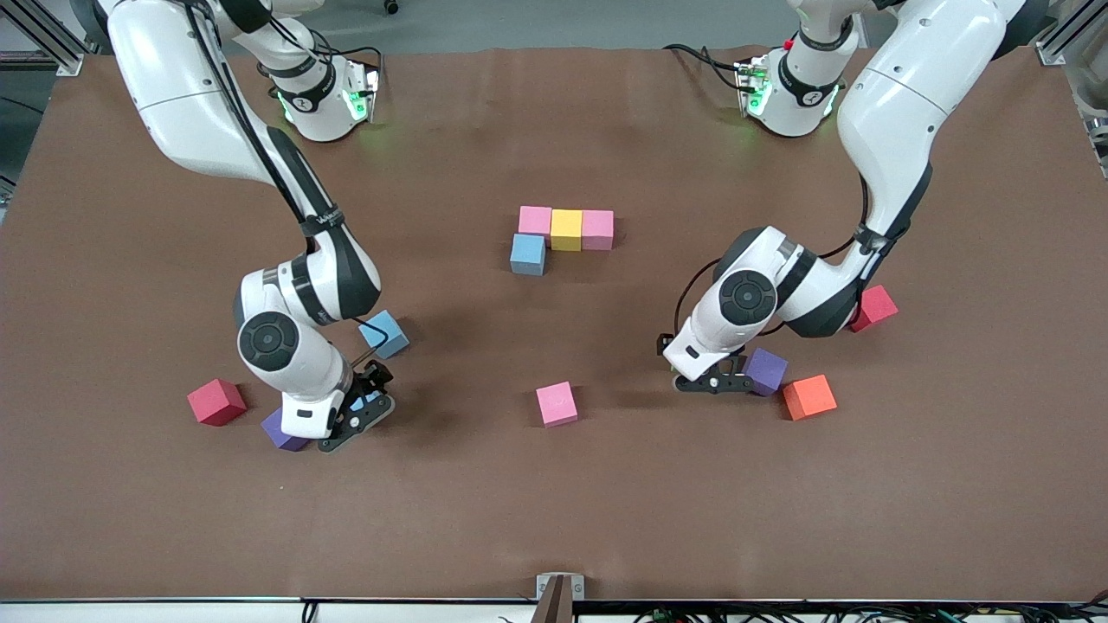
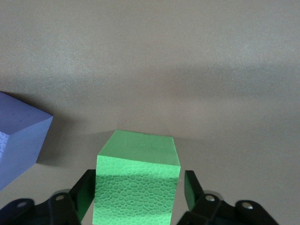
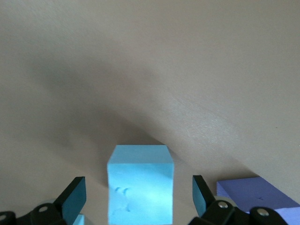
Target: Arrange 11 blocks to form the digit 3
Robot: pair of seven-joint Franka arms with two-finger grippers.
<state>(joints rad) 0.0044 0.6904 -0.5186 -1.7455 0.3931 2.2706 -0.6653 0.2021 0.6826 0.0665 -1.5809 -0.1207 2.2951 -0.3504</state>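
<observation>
Matte pink cube (image 1: 556,404); left tool (image 2: 138,199) straddling pebbled green cube (image 2: 137,180), possibly touching.

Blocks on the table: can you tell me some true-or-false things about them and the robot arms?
1. The yellow block sits in a row between two pink blocks. True.
2. The orange block is stacked on a purple block. False: both lie on the table, side by side.
3. The right end effector is open with a light blue block between its fingers. True.
4. The block at the left end effector is red. False: it is a green block.
5. The lone pink block touches the row. False: it lies apart, nearer the front camera.
</observation>
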